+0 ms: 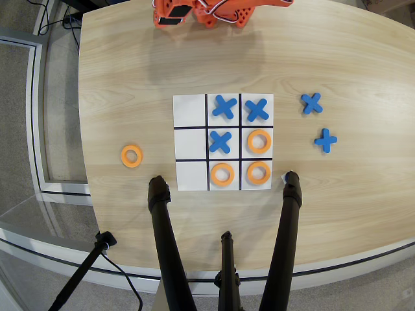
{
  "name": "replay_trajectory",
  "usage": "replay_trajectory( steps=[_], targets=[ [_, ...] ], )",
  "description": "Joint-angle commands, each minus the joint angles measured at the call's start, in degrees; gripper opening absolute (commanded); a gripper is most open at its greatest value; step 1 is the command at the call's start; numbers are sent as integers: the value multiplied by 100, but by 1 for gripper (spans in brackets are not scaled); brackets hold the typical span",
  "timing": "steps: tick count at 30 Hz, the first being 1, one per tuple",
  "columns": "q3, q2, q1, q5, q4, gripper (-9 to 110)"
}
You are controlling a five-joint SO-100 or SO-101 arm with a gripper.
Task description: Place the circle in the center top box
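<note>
The orange jaws [174,18] sit at the wooden worktop's [130,78] far edge, their state unclear, well apart from the flat orange ring [222,174] in the white black-edged cell [224,188].

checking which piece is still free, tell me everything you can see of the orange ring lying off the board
The small flat orange ring looks like matte foam or plastic, with a round hole showing the light wooden table through it. It lies flat, alone, left of the white nine-cell board in the overhead view, level with its middle row. Nothing touches it but the table; the orange robot arm is far off at the top edge.
</note>
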Motion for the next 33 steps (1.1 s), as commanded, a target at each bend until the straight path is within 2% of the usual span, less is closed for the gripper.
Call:
replay_trajectory(
  steps=[1,10,33],
  targets=[
    [316,105,272,-53,9,0],
    [316,114,606,-9,9,0],
    [316,105,598,-9,9,0]
  ],
)
